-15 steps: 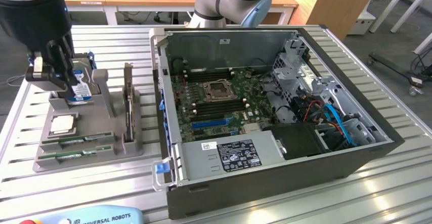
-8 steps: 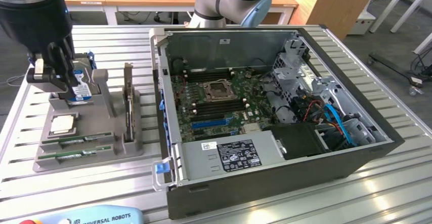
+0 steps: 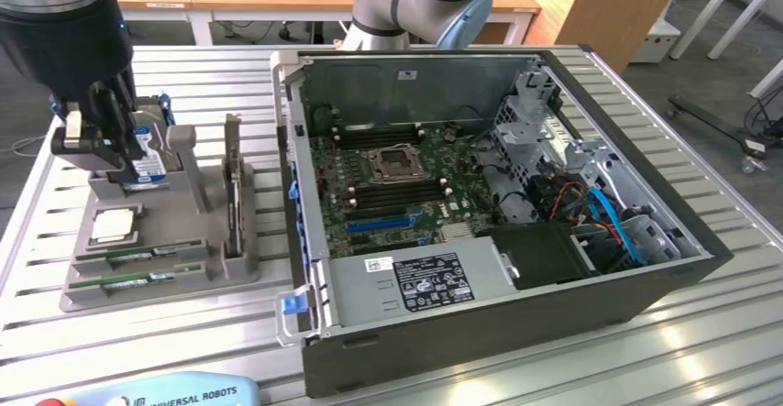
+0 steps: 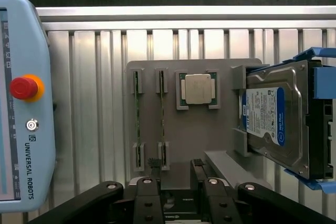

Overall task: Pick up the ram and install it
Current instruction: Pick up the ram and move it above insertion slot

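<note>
Gripper [image 4: 176, 165]: fingers part open, released, nothing between them and nothing touched; hanging above the edge of the grey tray [image 4: 220, 69].

Counted on that tray:
- Two of the ram: one ram stick [image 4: 136, 119] and a second ram stick [image 4: 161, 116], set on edge in their own parallel slots, near each other but apart, neither picked up nor installed.
- One processor chip [image 4: 197, 88], flat in a square pocket just beside the second ram stick.
- One hard drive [image 4: 273, 121] with a blue-and-white label, held on edge in a blue bracket at the tray's other end.
- One dark expansion card [image 3: 231, 181], standing upright in a slot on the tray's side nearest the computer case [image 3: 490, 195].

One case, side open, motherboard [image 3: 391, 172] exposed, to the exterior view's right of the tray.

One teach pendant [image 4: 23, 103] with a red button, lying on the slatted metal table [image 3: 685, 351] beside the ram end of the tray.
</note>
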